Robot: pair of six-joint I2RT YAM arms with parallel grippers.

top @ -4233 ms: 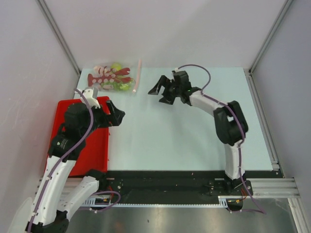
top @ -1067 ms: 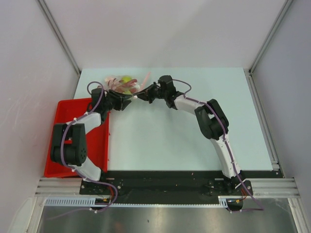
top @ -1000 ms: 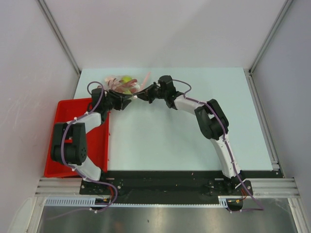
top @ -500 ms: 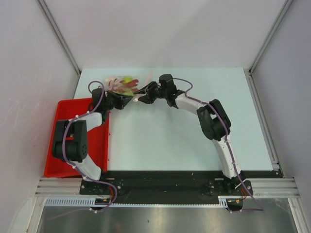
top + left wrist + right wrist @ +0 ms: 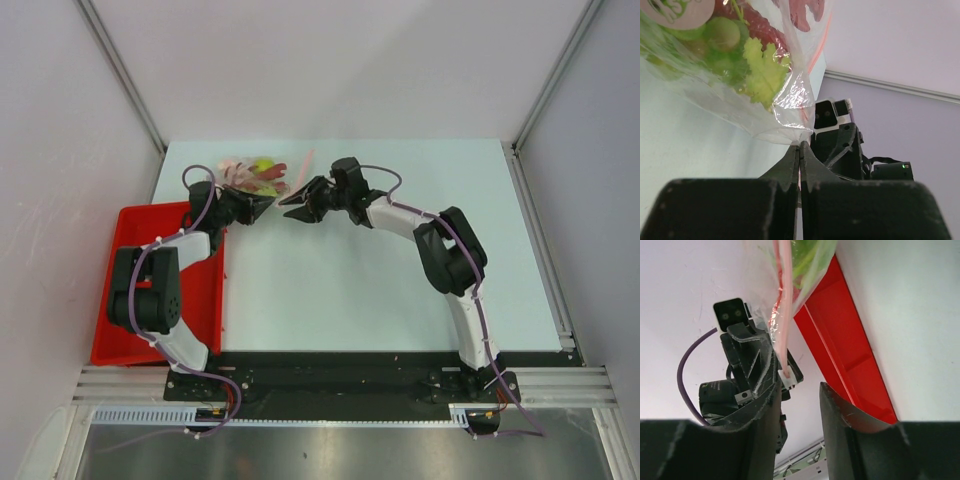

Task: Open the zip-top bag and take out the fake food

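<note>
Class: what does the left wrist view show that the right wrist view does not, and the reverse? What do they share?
Only the left wrist view: the red plastic toy lobster inside the crinkly clear plastic zip-top bag. Only the right wrist view: the red plastic tray and the white zip slider. Both: that bag, its pink zip strip, and both grippers.

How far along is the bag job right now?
Done: left fingers are shut on a corner of the small crinkly clear zip-top bag. In hand: right fingers stand open around its pink-red zip strip, not clamped. Left: opening the bag and removing the plastic fake food, all inside.
</note>
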